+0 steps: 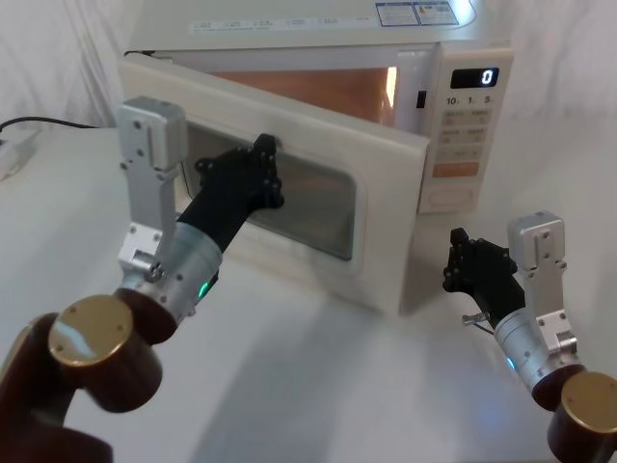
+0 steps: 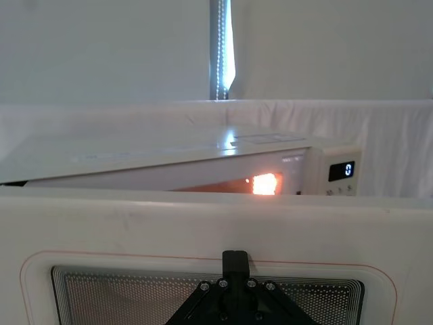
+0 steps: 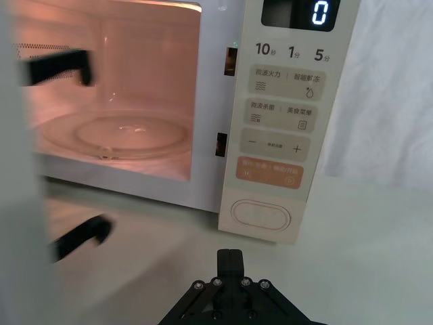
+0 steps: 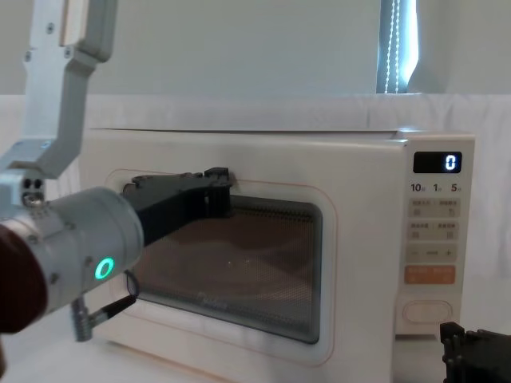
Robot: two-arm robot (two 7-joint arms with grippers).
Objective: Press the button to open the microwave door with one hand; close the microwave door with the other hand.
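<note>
One microwave [image 1: 318, 106] sits on the white surface [image 1: 318, 386], its door [image 1: 289, 193] swung partly open toward the robot, hinged on the left, cavity lit. Left pincer [image 1: 258, 169] presses on the door's outer face at the window, well placed to push it shut; its fingers' state I cannot tell. Right pincer [image 1: 474, 265] hangs back below the button [image 1: 451, 196], state unclear.

A white table [image 1: 318, 386] lies in front of me, with a black cable [image 1: 43, 122] trailing across its far left corner. Behind it I see a pale curtain [image 4: 239, 48] with a bright gap [image 4: 397, 45].
</note>
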